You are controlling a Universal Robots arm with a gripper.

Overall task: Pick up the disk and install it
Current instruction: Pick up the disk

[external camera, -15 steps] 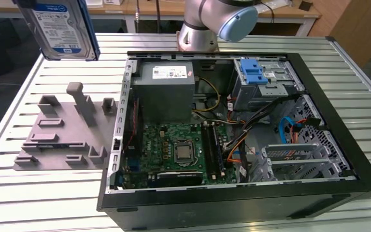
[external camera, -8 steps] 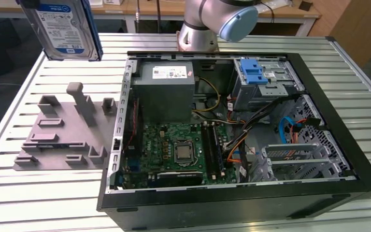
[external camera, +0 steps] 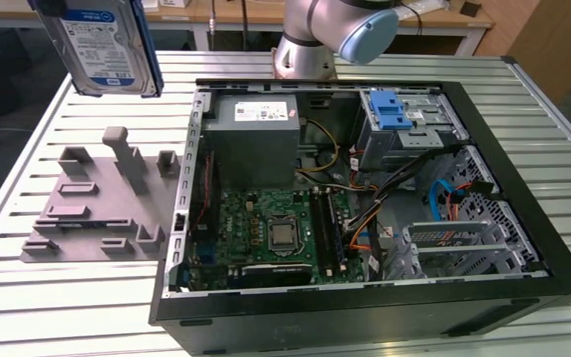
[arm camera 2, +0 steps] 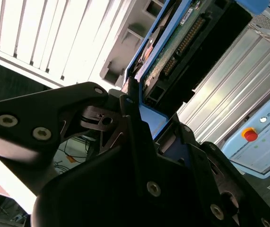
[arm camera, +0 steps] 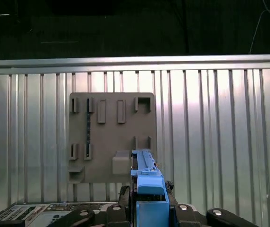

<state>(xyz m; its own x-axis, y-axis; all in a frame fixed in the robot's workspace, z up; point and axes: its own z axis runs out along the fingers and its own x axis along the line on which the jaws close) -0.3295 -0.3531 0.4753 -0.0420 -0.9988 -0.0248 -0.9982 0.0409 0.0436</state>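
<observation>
**Disk held aloft beside the open case**

In the second wrist view, the hand is pinching the disk by its blue carrier. In the exterior view the disk hangs at the upper left of the frame, label facing out. It is above the slatted counter and the grey fixture plate, left of the open computer case.

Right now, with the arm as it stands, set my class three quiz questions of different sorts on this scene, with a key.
1. True or false: the blue-latched drive cage sits inside the open computer case.
2. What does the gripper grip?
3. In the exterior view, the disk is: A) in the cage; B) held up, off the case toward the exterior view's left; C) on the case's floor.
Key: 1 true; 2 the disk, by its blue carrier; 3 B.
</observation>
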